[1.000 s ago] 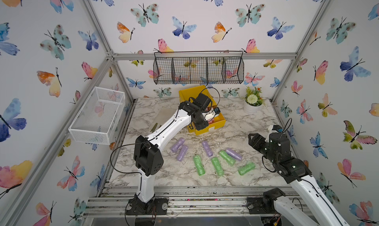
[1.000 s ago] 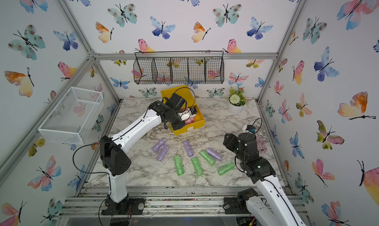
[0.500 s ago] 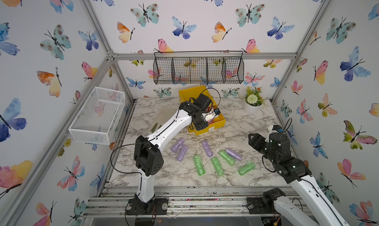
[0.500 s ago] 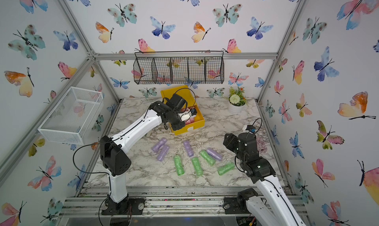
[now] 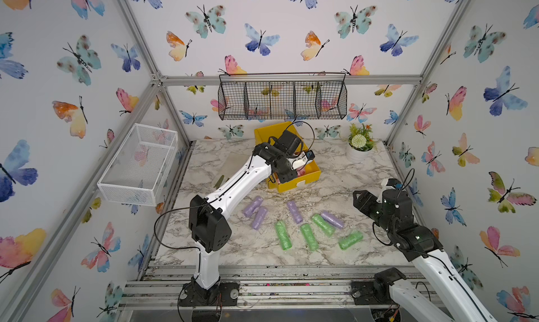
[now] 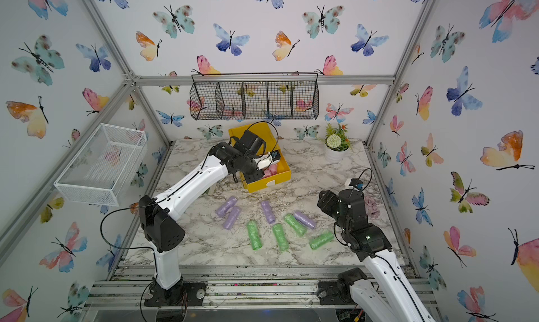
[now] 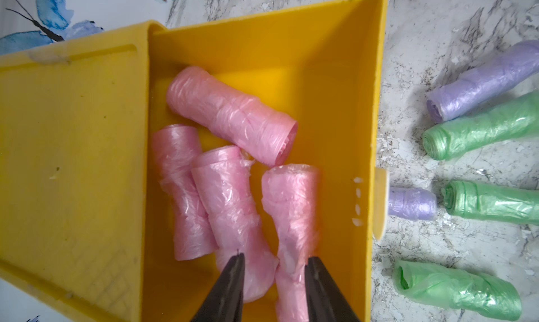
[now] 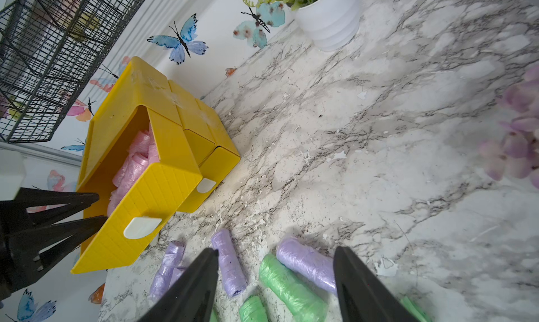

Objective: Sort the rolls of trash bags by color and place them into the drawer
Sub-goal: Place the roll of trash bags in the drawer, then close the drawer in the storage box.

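Left gripper [image 7: 272,265]: black fingers reach down into the pulled-out top drawer [image 7: 376,72]. The jaws stand parted and clamp nothing, and the ends of two pink rolls [image 7: 233,122] lie between the tips.
Pink rolls: four, all inside the top drawer. Three lie roughly side by side and one lies askew beyond them.
Snag risk: the crinkly film sits against one fingertip, so a fast lift could drag a roll up and over the wall.
Wall risk: the fingers are close to the drawer's front wall. Drawing back level instead of rising first would likely shove the drawer or shift the yellow chest [image 8: 137,81].
Lower drawers: both look shut, one with a white tab handle [image 8: 205,184] in view. The open drawer overhangs them.
Headroom: a black wire basket [image 5: 282,100] hangs on the back wall above the chest, so straight-up room is probably limited.
Table room: the marble table [image 5: 335,174] is bare in front of the chest and toward the plant pot [image 5: 359,152]. A white mesh basket [image 5: 140,163] juts from the left wall.
Loose rolls: four purple rolls [image 5: 294,212] and four green rolls [image 5: 283,235] lie near the front, some touching. A sideways nudge could roll them.
Right gripper [image 8: 275,250]: jaws wide apart and empty, hovering over those rolls.
Crossing risk: both arms reaching for the same cluster could collide.
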